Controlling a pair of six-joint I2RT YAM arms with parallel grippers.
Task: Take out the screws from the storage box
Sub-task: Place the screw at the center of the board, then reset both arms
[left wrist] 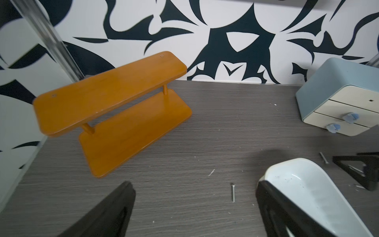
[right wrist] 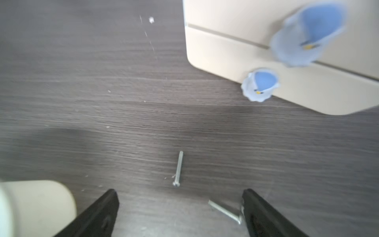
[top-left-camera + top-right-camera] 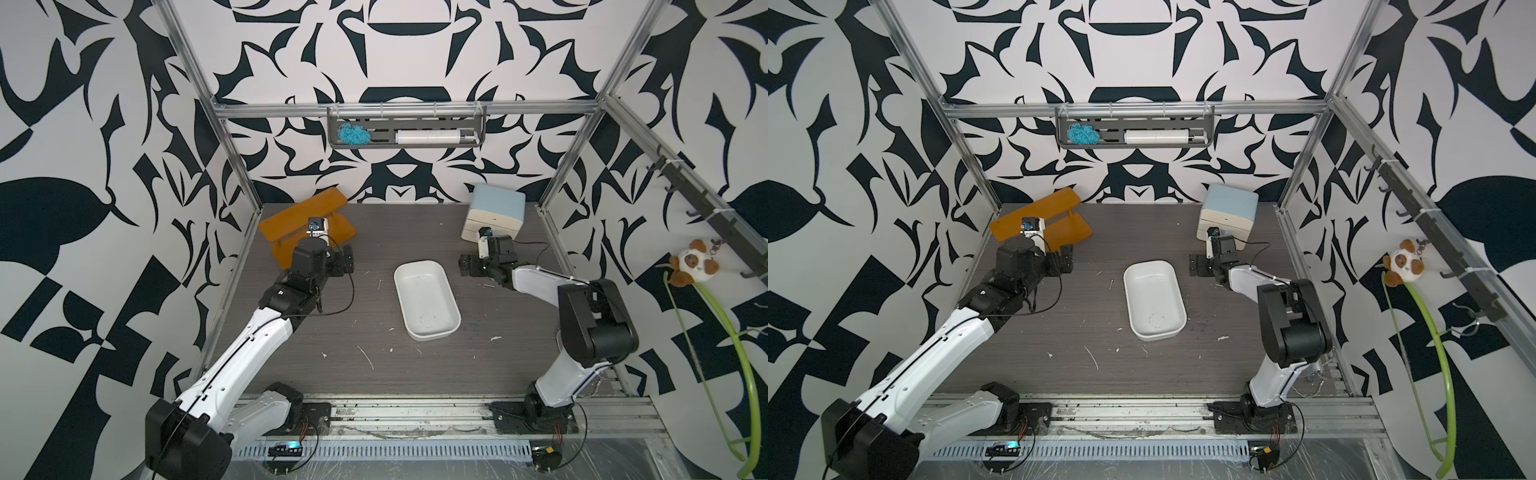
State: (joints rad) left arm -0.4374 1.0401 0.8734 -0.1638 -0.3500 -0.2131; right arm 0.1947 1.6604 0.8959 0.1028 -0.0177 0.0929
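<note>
Silver-grey and round-shanked, the screws (image 3: 380, 284) look liable to roll over the smooth wood-grain table (image 3: 332, 324) if an arm sweeps low across them. In both top views the storage box (image 3: 400, 291) seems empty but for specks. One screw lies on the table just left of the box, between it and the left gripper (image 3: 343, 264). Another (image 3: 489, 285) lies to the right of the box, near the right gripper (image 3: 469, 266). Both grippers sit apart from the box.

In the left wrist view, one finger (image 1: 276, 209) overlaps the box (image 1: 307, 180) and looks close to its wall, so a sideways move might shove it. The left gripper (image 1: 194, 215) stands wide apart and empty, and a screw (image 1: 233, 192) lies on the table just ahead of it, nearer that finger.

In the right wrist view the risk is sharper. A screw (image 2: 224, 211) lies with its head against or just beside one finger (image 2: 264, 213); which, I cannot tell. Any twist or closing could flick it away. The right gripper (image 2: 180, 215) is spread wide and holds nothing. A second screw (image 2: 178, 169) lies ahead of it, roughly centred between the fingers. The cream drawer cabinet (image 2: 266, 51) and its blue knob (image 2: 260, 84) are near, so a forward reach could strike them.
</note>
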